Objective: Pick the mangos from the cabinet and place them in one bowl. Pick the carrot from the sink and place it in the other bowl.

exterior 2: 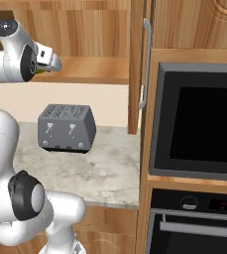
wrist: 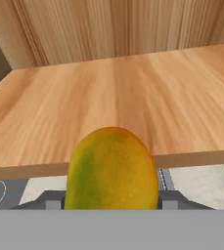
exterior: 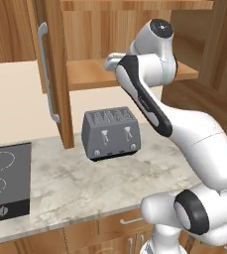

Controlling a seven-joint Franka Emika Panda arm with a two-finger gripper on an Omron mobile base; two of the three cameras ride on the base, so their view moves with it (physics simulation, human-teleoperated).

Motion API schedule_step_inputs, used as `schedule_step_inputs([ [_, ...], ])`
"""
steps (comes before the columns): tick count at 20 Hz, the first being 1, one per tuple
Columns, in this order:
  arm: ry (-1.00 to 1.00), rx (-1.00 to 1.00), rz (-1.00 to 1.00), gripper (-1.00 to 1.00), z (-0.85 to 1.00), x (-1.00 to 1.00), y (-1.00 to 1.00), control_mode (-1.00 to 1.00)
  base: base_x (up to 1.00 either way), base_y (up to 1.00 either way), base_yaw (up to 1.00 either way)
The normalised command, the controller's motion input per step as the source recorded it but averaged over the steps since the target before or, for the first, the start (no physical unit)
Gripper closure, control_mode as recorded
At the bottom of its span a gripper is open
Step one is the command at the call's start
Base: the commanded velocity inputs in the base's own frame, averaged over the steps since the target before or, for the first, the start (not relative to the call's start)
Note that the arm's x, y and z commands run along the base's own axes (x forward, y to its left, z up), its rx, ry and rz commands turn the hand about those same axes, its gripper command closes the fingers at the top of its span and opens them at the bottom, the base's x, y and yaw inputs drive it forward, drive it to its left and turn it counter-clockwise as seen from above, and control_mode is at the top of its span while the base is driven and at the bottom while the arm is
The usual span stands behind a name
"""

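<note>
Mango (wrist: 111, 168) — hand view alone — gripped before cabinet shelf (wrist: 133, 93).

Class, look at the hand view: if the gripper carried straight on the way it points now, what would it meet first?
The gripper already grips a mango. Straight ahead lies the cabinet shelf; its front edge probably comes first, then the back wall, though depth is hard to judge.

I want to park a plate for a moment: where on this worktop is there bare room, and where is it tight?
Bare marble lies in front of the toaster, between it and the worktop's front edge, and between the toaster and the cooktop. In the right base view, the stretch from the toaster to the oven column is also free. It is tight behind the toaster, under the open cabinet door.
</note>
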Motion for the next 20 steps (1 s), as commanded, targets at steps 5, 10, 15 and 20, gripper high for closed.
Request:
schedule_step_inputs([
  [5,-0.02,0.02,0.0,1.0,0.01,-0.93,-0.07,-1.0,0.0,0.0,0.0],
  [10,0.08,0.0,0.0,1.0,0.1,-0.68,-0.16,-1.0,0.0,0.0,0.0],
  [15,0.15,0.0,0.0,1.0,0.05,-0.62,-0.24,-1.0,0.0,0.0,0.0],
  [20,0.29,0.0,-0.04,1.0,0.0,-0.44,-0.01,-1.0,0.0,0.0,0.0],
])
